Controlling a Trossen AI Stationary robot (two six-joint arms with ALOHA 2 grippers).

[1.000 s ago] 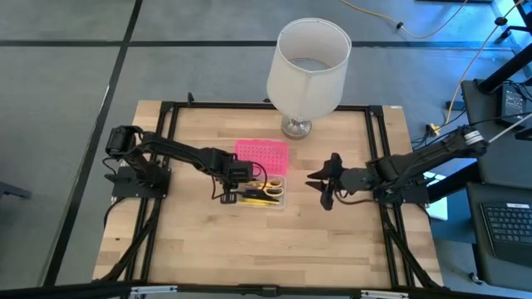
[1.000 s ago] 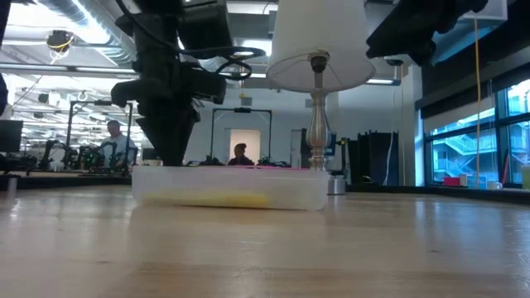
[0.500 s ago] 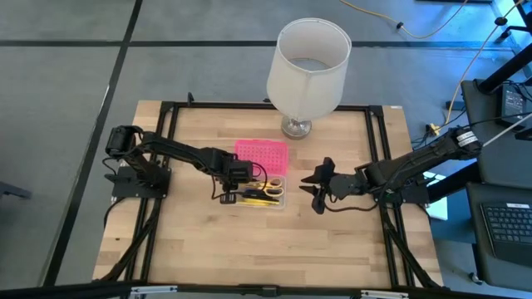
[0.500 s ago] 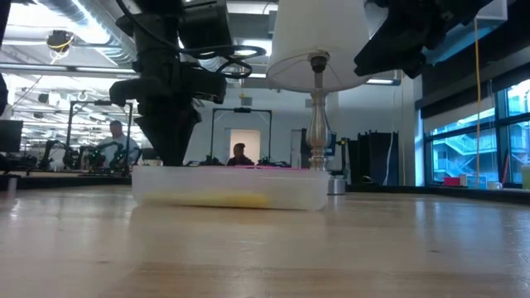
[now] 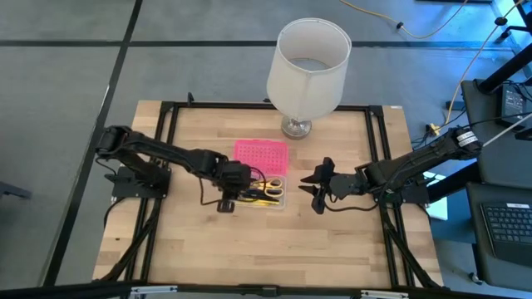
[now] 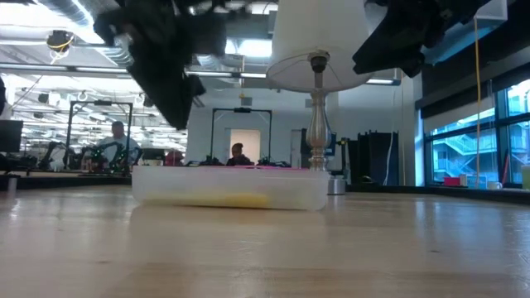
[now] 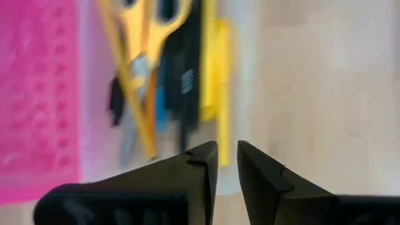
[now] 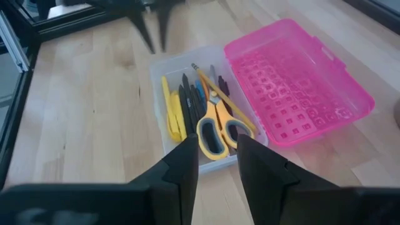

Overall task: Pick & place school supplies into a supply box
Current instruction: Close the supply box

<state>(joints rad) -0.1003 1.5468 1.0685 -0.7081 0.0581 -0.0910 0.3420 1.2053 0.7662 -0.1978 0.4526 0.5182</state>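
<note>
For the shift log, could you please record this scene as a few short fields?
box: clear tray on the table, open
lid: pink, lying flat beside the tray
contents: scissors, dark pens, yellow pencils
left gripper: above the tray's edge, fingers nearly closed, empty
right gripper: raised to the right of the box, empty
lamp: behind the box

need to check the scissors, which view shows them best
The right wrist view: the scissors lie whole and sharp in the box. The left wrist view blurs and crops them, the high view shows them tiny, the low view only a yellow smear.
</note>
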